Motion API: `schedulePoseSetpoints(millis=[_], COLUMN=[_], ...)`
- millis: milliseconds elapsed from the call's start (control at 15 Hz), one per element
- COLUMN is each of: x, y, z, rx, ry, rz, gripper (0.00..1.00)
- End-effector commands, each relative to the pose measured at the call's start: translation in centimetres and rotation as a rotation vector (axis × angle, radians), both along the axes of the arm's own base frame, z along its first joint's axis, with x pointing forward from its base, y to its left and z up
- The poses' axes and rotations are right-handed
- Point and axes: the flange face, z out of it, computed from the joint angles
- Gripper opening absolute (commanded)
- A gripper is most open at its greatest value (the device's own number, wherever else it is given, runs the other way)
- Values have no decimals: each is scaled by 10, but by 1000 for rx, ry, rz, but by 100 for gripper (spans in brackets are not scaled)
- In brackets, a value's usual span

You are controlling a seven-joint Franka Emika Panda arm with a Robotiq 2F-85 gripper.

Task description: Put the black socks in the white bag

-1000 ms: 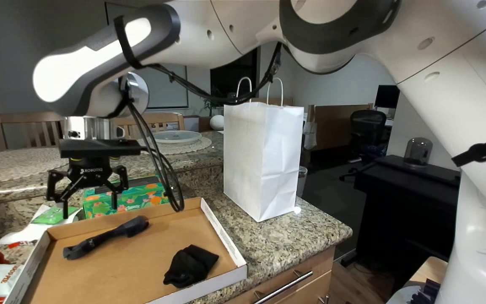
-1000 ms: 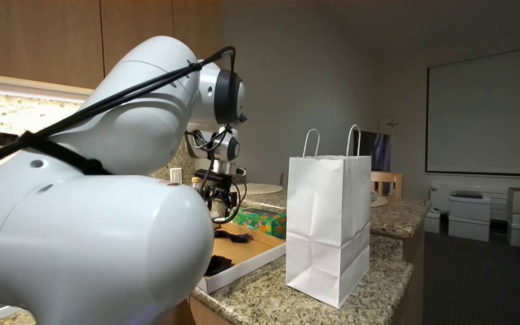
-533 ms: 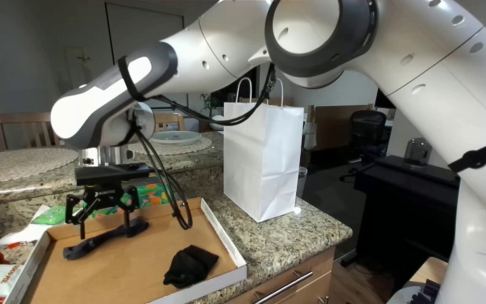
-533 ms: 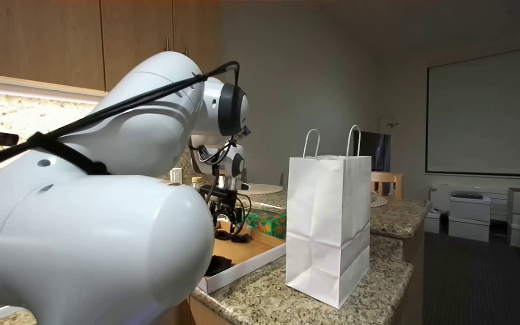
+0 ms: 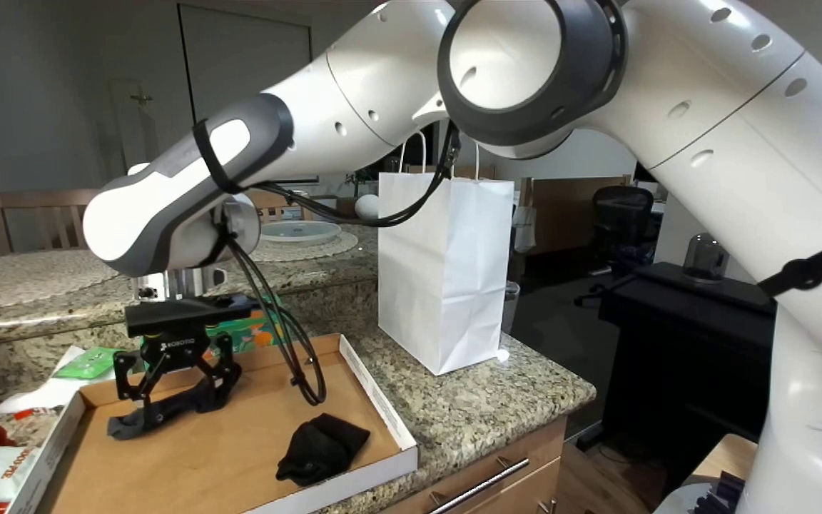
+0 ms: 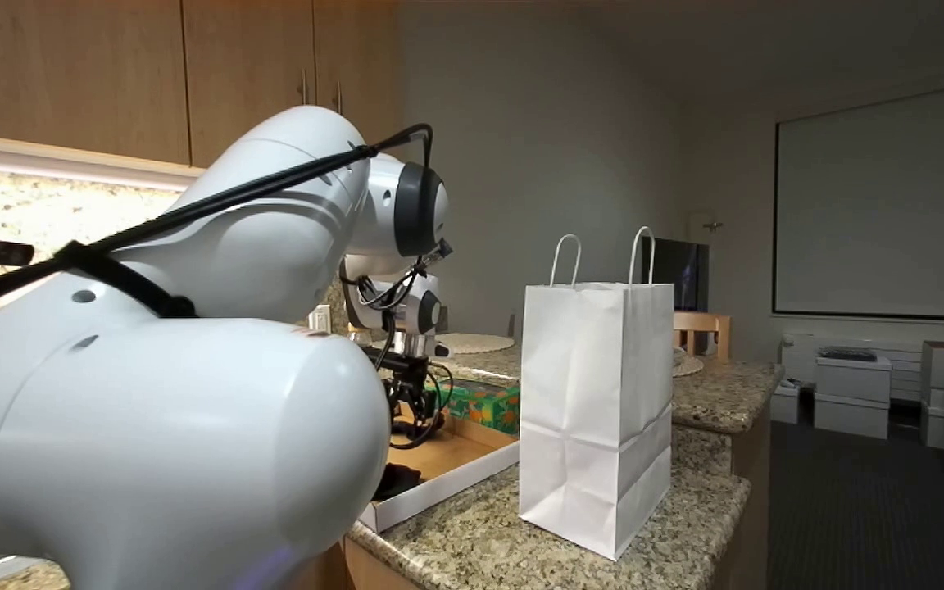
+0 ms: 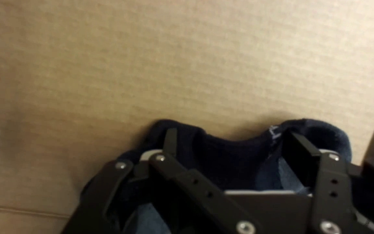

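Room: dim interior; wooden chair point(image 5: 33, 200) at upper left of an exterior view, office chair point(image 5: 619, 205) at upper right.
Worktop point(image 5: 482, 400): speckled stone, lower half of the frame, drawers point(image 5: 525, 471) beneath.
Tray point(image 5: 218, 464): shallow, brown within and white along its outer walls; on the worktop, lower left.
Robot arm point(image 5: 354, 93): white with dark bands, arching across the upper frame.
End effector point(image 7: 235, 143): low within the tray; fingers point(image 7: 170, 143) well apart, dark fabric spanning the gap between them. White capitals on its body read "ROBOTIQ" in an exterior view.
Long black sock point(image 5: 179, 404): in the tray, toward its far left, directly under the end effector; navy-tinged in the wrist view, with small pale stitches at right of centre.
Bunched black sock point(image 5: 322, 450): in the tray near its right-hand corner, well apart from the end effector.
White bag point(image 5: 439, 278): upright on the worktop near mid-frame, to the right of the tray; two loop handles stand above its rim.
Red-and-white packet point(image 5: 4, 467): lower left corner, outside the tray; red lettering too blurred to read with certainty.
Patterned box point(image 6: 480, 407): green with orange motifs, behind the tray.
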Motion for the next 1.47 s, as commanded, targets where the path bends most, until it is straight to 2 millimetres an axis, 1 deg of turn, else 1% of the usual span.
schedulePoseSetpoints(millis=[0,67,133,333,667,800,933,1067,1200,1400], x=[-2,-3,-3,-4,-6,-7,-10,-15,-27,-41], y=[-3,-4,-4,-7,-12,-17,-27,-39,-52,-64], z=[1,-1,-2,-5,-4,0,9,27,58,112], rx=[-20,-28,-33,-46,-56,-60,-78,-94,-109,-127], ry=[-30,-27,-24,-15,-9,-9,-10,-15,-27,-82], rz=[-36,-37,-36,-41,-48,-50,-48,-30,23,133], gripper=[63,65,64,42,11,8,4,9,9,10])
